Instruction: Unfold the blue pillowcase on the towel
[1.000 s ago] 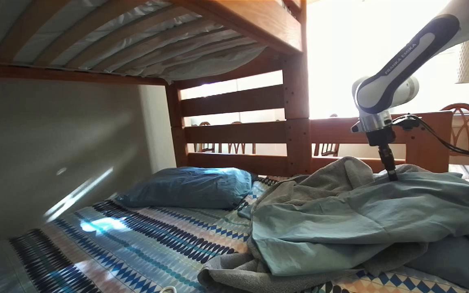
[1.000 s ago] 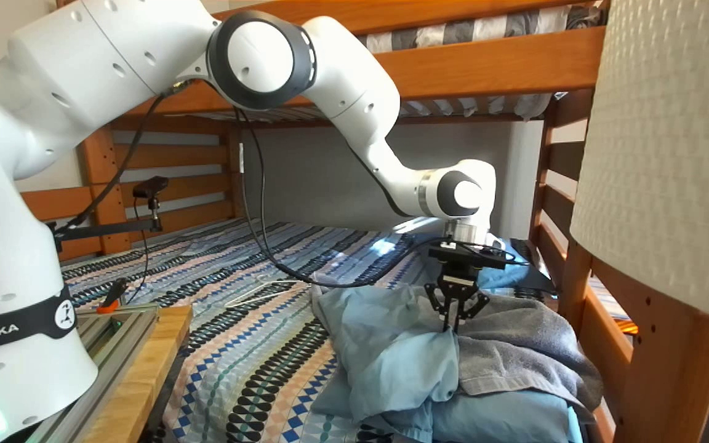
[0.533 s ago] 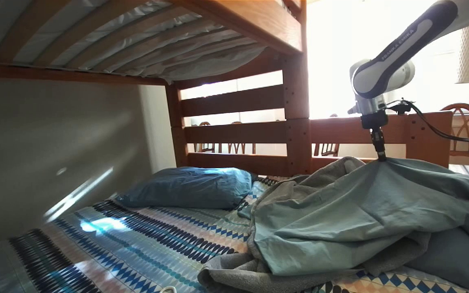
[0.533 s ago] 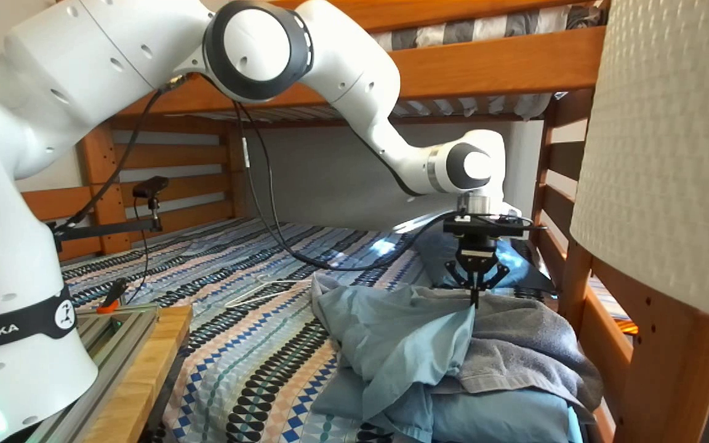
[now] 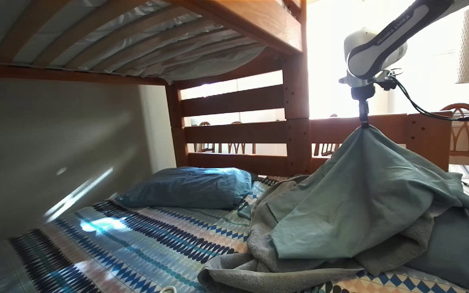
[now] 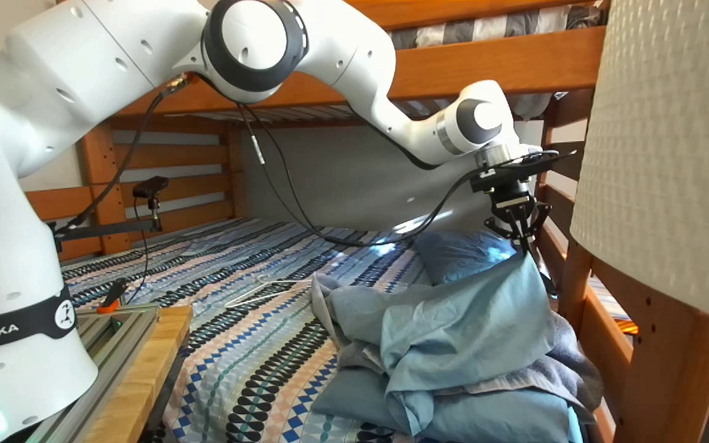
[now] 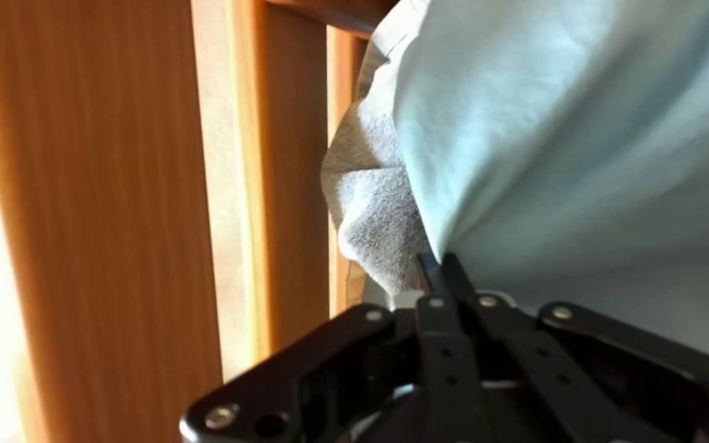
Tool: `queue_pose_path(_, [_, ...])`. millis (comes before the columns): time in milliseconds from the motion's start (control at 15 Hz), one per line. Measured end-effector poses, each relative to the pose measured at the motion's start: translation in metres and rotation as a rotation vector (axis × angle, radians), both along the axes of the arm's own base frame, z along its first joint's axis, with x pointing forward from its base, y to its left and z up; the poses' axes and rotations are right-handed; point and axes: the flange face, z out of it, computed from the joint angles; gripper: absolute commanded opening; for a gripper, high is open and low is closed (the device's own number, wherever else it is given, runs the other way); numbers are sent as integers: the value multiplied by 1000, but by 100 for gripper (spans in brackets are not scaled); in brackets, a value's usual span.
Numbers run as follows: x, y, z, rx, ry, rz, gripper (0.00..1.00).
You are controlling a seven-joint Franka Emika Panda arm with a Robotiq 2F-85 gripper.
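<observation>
Broadly, a wooden bunk bed (image 6: 496,64) fills most of the setting, its slatted upper deck stretching above the lower berth and broad rails crossing its end. Across this, in an exterior view, reaches the white arm (image 6: 360,67), its elbow high and its wrist tipped down near the end rails. The lower berth is covered by a patterned spread (image 5: 136,244) in bands of blue, black, peach and white, with sunlit patches. On the spread lies the grey towel (image 5: 275,280), rumpled into thick folds. Over it is the blue pillowcase (image 5: 356,203): in both exterior views it climbs to a tented peak beneath the gripper (image 6: 524,248), with creases running down from the point, while its lower part drapes across the towel. One limp corner hangs against a blue pillow (image 6: 496,412) that lies partly under the towel. A second, plump blue pillow (image 5: 193,187) rests on the spread near the wall (image 5: 75,130). In an exterior view a cream textured lampshade (image 6: 668,154) looms along one edge. Smaller than these, the black gripper is clamped on the pillowcase; in the wrist view its fingers (image 7: 431,277) meet at the tips with a gathered bit of fabric pinched between them. Smaller again, a black-and-orange object (image 6: 111,299) sits beside the arm's base.
</observation>
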Motion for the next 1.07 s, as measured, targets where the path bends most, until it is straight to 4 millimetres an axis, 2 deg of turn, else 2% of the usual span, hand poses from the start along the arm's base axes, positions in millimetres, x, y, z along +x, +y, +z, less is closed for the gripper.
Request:
queue_pose_path(67, [4, 0, 0, -1, -11, 0, 0])
queue_pose_path(133, [7, 0, -5, -3, -16, 0, 7])
queue_pose_path(200, [9, 0, -14, -4, -16, -1, 27])
queue_pose_path(400, [13, -1, -48, -13, 10, -7, 47])
queue_pose_path(533, [14, -1, -62, -18, 27, -15, 60])
queue_pose_path(733, [13, 2, -63, -10, 52, -24, 83])
queue_pose_path(867, [11, 12, -62, 16, 74, 2, 97])
queue_pose_path(1067, [5, 41, -64, 78, 122, 97, 100])
